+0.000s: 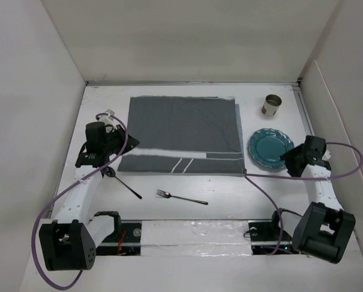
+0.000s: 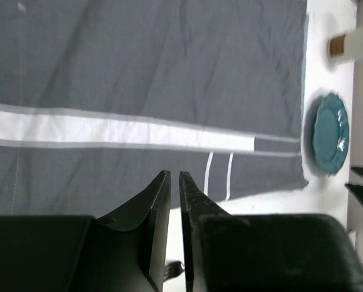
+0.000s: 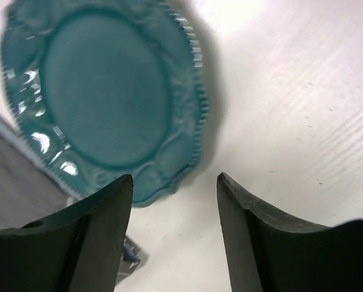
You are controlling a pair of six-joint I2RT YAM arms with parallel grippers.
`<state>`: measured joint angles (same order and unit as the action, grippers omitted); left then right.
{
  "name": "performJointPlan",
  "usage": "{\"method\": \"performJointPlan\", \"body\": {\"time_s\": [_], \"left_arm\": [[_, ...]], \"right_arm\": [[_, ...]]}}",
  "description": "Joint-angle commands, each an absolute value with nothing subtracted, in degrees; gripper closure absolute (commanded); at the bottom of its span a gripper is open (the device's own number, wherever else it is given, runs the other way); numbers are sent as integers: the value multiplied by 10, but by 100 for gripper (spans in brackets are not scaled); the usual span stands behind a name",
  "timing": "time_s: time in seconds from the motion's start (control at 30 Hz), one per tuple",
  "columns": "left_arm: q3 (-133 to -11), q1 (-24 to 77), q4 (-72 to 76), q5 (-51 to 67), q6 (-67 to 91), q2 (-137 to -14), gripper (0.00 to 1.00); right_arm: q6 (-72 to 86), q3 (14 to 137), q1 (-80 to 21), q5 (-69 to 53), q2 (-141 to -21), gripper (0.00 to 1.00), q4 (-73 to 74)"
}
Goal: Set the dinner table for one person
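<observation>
Left claw (image 2: 175, 175) clenched: in its wrist view we see the two dark fingers (image 2: 158, 201) side by side, with only a sliver of light between them and nothing caught there. Clock hours are read on the top view, twelve at the far edge. We find this claw at nine o'clock of the table (image 1: 230, 185), hanging over the left margin of the cloth (image 1: 181, 128). Its tips point toward three o'clock, across the grey weave and its white stripe. The tips do not touch the cloth.

Right claw (image 3: 174, 179) released: its jaws stand wide apart, and bare white tabletop shows between them. It sits at three o'clock of the table. The table lies directly beneath both claws.

Plate (image 1: 270, 148), teal with a scalloped rim, lies flat on the table at ten o'clock of the right claw, just beyond its tips and apart from them. Its left rim lies just beside the right edge of the cloth.

Cup (image 1: 271, 104) stands upright at twelve o'clock of the plate, near it but apart.

Fork (image 1: 181, 197) lies on bare table at six o'clock of the cloth, tines toward nine o'clock.

Spoon (image 1: 124, 184), dark, lies at seven o'clock of the cloth. Its bowl is near the left claw and its handle runs toward five o'clock.
</observation>
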<state>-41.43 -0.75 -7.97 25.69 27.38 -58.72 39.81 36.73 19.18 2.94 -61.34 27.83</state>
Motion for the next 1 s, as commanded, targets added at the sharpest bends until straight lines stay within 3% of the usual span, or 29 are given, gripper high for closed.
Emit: {"method": "performJointPlan", "body": {"time_s": [0.0,0.27,0.63,0.77,0.9,0.97], "left_arm": [[-412,41,-90,263,225,-563,90],[-405,87,-117,256,195,-565,62],[-424,107,-121,244,200,-580,62],[-431,107,-120,239,205,-581,62],[-434,107,-121,235,208,-579,63],[-436,107,-122,234,209,-582,63]], "right_arm": [[442,346,235,4,-635,36,251],[497,317,247,-45,-714,36,185],[581,305,247,-73,-792,49,87],[594,294,258,-84,-800,68,77],[593,290,265,-72,-759,93,97],[578,294,271,-76,-716,100,116]]}}
